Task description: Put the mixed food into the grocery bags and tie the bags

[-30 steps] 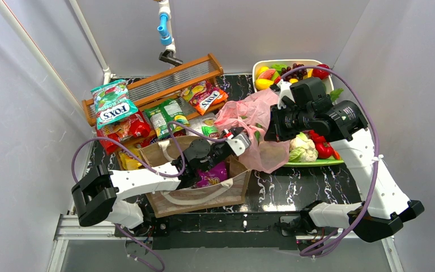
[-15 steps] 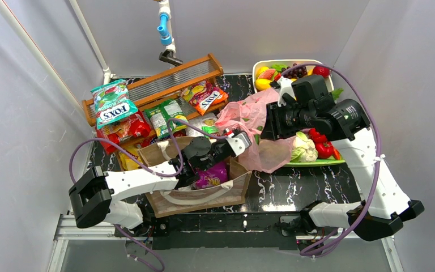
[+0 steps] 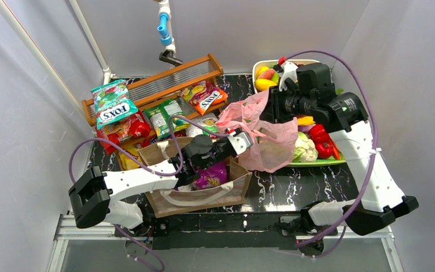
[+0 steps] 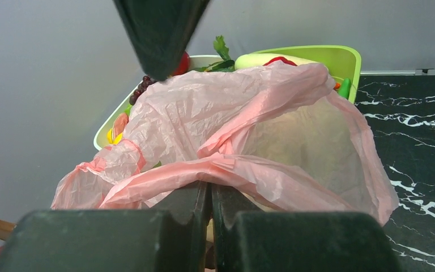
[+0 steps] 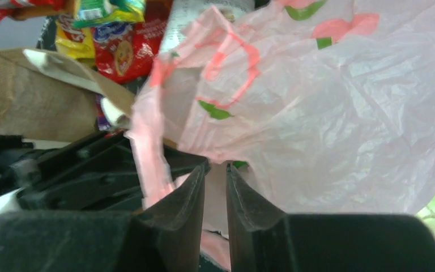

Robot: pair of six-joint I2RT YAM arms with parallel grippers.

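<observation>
The plastic bag (image 3: 272, 141) sits between the tote (image 3: 204, 198) at left and the tray (image 3: 317, 162) at right.

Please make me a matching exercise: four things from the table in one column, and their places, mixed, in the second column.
1 pink bag
2 purple packet
3 cauliflower
4 teal packet

a in the brown tote
b on the green tray
c at the wooden rack's left end
d pinched in the left claw

Pairs: 1-d, 2-a, 3-b, 4-c
</observation>
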